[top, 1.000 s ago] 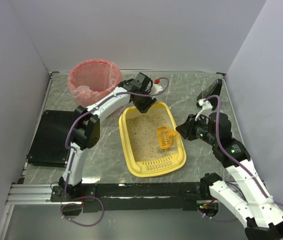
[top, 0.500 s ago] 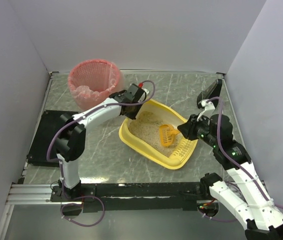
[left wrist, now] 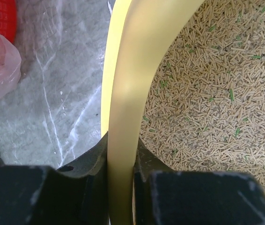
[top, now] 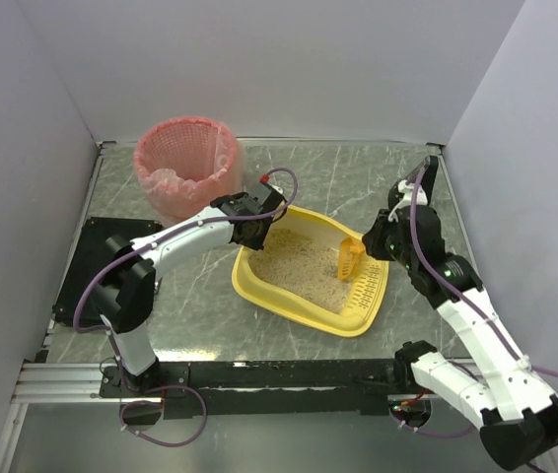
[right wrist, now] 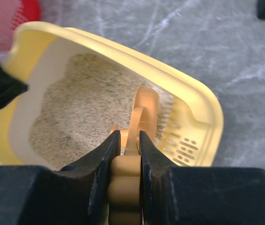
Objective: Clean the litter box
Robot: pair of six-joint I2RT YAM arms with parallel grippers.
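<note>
Count: 1 yellow litter box (top: 294, 315), 1 orange slotted scoop (top: 350, 258), 1 pink-lined round basket (top: 186, 163) and 1 black mat (top: 97, 271), all on 1 marble-pattern table (top: 343, 177). 2 white arms, left arm (top: 175, 241) and right arm (top: 476, 317), with 1 claw each, so 2 total: left claw (left wrist: 121, 145), right claw (right wrist: 128, 143). Litter is 1 bed of beige pellets (left wrist: 207, 93) with scattered green ones, too many to count.

Litter box (top: 289, 310): turned from lengthwise to diagonal, slotted lip now swung toward the right. Left end effector (top: 249, 235): narrowed from a wider gape, clamped on far-left rim. Orange scoop (top: 350, 258): raised from flat in litter to upright in right end effector (top: 370, 244).
</note>
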